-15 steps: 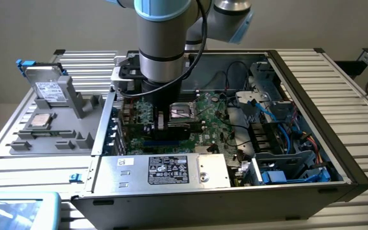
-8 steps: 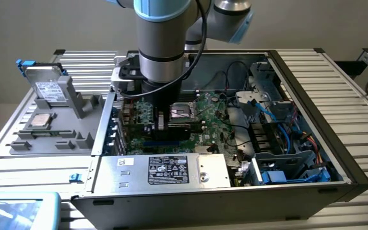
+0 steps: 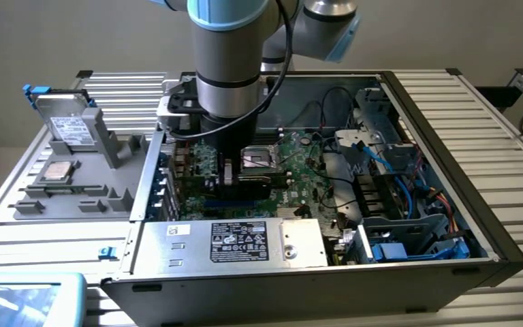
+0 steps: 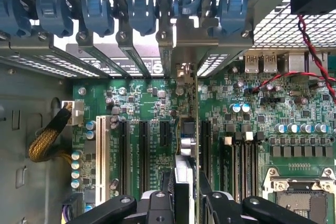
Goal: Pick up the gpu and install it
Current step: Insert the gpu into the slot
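Slatted metal counter (image 3: 502, 129) carries open computer case (image 3: 425, 95). My jaws clamp gpu (image 4: 184, 174), held upright, edge-on, above motherboard (image 4: 136, 95), between its expansion slots (image 4: 143, 150), near case's rear wall.

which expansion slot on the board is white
The long slot nearest the yellow-sleeved cable bundle, at the end of the row; the other slots are black.

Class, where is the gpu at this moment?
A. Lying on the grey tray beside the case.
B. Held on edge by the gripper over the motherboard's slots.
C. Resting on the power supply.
B: the wrist view shows the gpu standing on edge between the fingers of the gripper, over the expansion slots of the motherboard.
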Action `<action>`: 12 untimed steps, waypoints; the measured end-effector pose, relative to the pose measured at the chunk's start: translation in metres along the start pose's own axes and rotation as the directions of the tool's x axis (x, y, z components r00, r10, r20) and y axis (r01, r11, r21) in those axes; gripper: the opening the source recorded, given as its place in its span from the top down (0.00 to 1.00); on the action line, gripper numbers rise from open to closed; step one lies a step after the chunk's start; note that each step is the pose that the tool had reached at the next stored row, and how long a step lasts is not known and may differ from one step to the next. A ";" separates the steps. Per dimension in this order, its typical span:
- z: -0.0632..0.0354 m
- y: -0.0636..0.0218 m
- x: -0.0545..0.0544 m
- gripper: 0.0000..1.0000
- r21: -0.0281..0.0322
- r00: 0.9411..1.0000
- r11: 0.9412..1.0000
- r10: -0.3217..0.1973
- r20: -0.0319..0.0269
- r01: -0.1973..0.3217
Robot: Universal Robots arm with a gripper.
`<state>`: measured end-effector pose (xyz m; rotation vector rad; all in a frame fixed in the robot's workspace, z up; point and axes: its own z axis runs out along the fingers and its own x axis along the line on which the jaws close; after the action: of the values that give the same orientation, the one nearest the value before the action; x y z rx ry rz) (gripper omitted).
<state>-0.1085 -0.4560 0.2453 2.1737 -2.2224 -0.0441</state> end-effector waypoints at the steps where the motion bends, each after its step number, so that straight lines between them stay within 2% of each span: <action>1: 0.0000 0.0000 0.000 0.72 0.000 1.000 1.000 0.000 0.000 0.000; 12: 0.0000 0.0003 0.000 0.72 0.000 1.000 1.000 0.000 -0.001 0.000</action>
<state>-0.1088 -0.4561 0.2453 2.1732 -2.2221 -0.0427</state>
